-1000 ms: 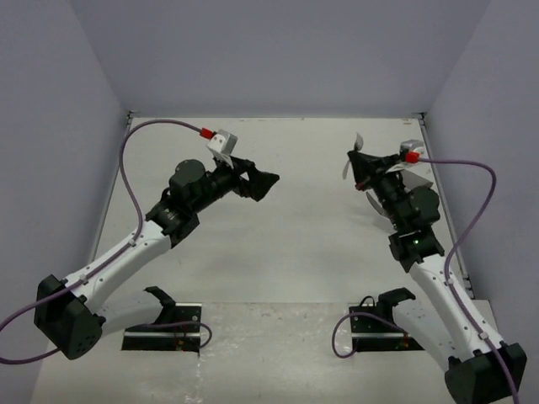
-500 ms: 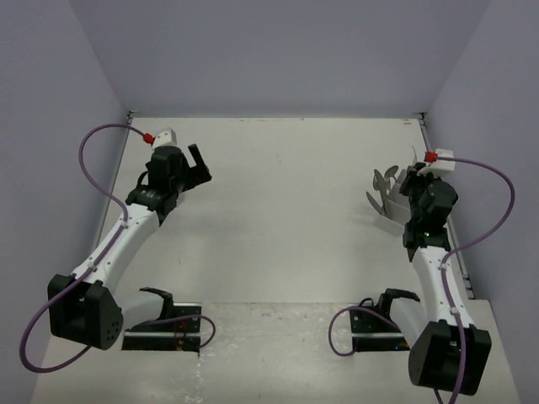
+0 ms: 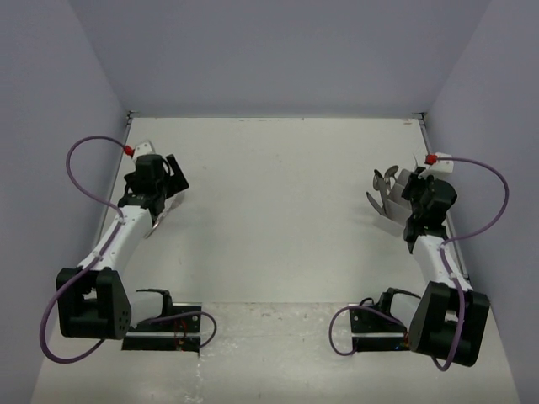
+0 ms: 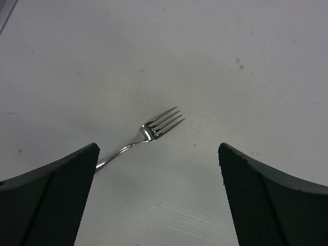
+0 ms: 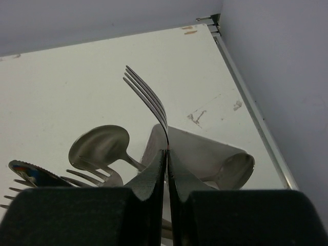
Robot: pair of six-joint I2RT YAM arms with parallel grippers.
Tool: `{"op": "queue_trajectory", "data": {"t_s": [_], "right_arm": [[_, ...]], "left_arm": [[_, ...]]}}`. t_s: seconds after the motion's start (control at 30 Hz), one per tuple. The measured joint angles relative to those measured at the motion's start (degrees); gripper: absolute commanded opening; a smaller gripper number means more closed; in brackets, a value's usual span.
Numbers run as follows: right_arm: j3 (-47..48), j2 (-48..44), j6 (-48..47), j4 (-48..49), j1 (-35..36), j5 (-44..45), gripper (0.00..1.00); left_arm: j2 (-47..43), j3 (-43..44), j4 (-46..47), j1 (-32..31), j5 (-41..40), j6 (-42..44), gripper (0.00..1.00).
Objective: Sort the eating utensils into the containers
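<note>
Fork [image 5: 152,105], slim and shiny, clamped upright in right gripper [image 5: 166,155]; left gripper [image 4: 158,152] spread over second fork [image 4: 147,132].

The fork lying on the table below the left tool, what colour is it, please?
Shiny silver metal; the slim fork shows best in the left wrist view.

No readable text, label, brand, number or sign shows in any of the three views.
</note>
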Motion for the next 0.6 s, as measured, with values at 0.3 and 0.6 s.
{"op": "queue_trajectory", "data": {"t_s": [0.3,0.6], "right_arm": [[0.0,1.7,2.0,0.4,-0.1,-0.6,0.57],[4.9,0.3,5.0,-3.2,-0.1,-5.1,0.90]], "left_arm": [[1.8,-4.4,8.3,7.9,11.2,18.8,1.00],[4.9,-7.6,7.1,8.3,15.5,26.9,1.00]]}}
